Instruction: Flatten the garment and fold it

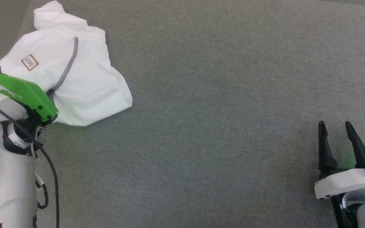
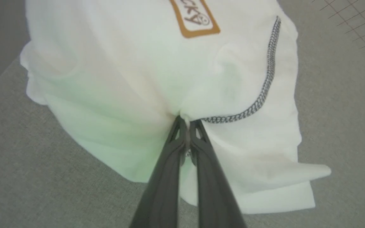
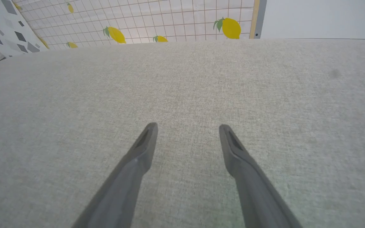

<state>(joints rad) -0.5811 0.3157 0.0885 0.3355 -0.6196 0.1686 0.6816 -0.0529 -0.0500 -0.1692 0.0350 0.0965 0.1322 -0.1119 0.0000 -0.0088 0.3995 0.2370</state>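
Note:
The white garment lies bunched at the far left of the grey surface, its "LUCKY" patch and dark zigzag seam facing up. In the left wrist view my left gripper is shut on a pinch of the garment right beside the seam. In the head view the fingers are hidden under the green wrist cover. My right gripper stands open at the lower right, far from the cloth, with bare surface between its fingers.
The grey fabric surface stretches wide between the two arms. Its left edge runs close by the garment. A lemon-patterned grid sheet hangs beyond the far edge. A black cable loops along my left arm.

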